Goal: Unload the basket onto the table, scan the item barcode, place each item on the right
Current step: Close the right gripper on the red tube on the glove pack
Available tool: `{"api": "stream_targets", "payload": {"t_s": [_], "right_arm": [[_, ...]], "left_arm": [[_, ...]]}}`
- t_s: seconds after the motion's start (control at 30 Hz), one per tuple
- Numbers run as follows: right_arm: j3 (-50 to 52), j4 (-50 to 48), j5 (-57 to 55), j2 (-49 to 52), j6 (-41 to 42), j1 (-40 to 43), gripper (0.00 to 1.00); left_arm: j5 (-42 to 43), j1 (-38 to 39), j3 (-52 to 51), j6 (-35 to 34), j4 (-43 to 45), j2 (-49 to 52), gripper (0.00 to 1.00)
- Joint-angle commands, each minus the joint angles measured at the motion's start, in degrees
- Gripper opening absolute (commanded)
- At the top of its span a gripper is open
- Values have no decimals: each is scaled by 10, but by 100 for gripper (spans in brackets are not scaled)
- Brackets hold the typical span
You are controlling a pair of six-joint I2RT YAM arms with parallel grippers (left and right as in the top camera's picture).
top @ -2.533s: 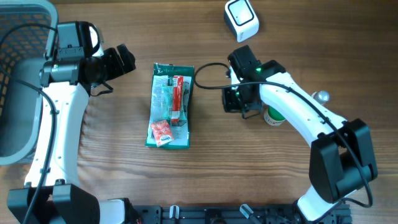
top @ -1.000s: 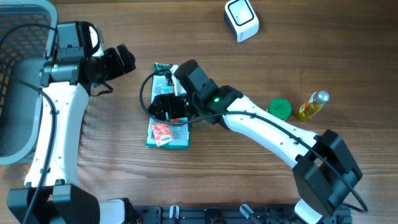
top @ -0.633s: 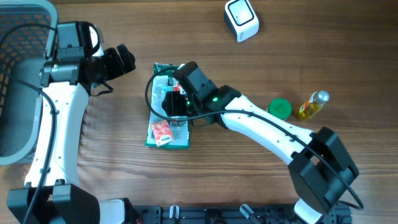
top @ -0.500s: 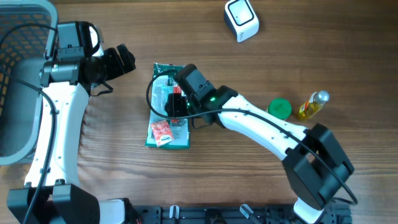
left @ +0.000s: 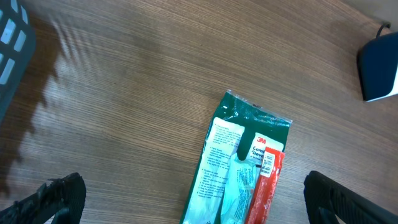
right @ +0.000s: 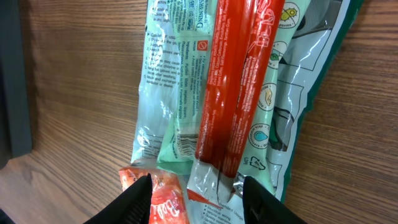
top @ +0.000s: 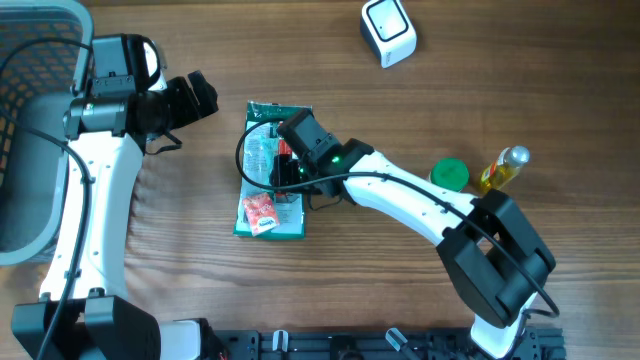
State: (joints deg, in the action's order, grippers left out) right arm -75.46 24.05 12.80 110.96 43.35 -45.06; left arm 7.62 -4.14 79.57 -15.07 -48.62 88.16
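Scanner [top: 387, 32], green cap [top: 449, 174] and bottle [top: 501, 168] sit well apart from the packet [top: 255, 140]. Right gripper [right: 196, 190] straddles its red strip [right: 230, 93], jaws half apart, clamping nothing.

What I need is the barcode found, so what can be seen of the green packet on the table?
The green packet lies flat on the wooden table: a glossy plastic pouch, green-edged, with a clear crinkled front and white printed panels. A long red stick runs along it, and a small red sachet lies at one end. The right gripper hangs over it, fingers either side of the red stick's end; contact is unclear.
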Motion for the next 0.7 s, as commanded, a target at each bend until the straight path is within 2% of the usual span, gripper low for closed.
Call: {"api": "stream_targets", "payload": {"t_s": [0.0,0.2,0.37,0.67], "right_arm": [[1,0,9,26,17,-1,46],[1,-1,9,40,18,-1,45],[1,-11,9,40,18,-1,32],[1,-10,8,40,17,-1,31]], "left_arm": [[7,-2,7,12,1,-2,100],[7,-2,7,12,1,-2,100],[7,-2,7,12,1,-2,100],[7,-2,7,12,1,-2,100]]}}
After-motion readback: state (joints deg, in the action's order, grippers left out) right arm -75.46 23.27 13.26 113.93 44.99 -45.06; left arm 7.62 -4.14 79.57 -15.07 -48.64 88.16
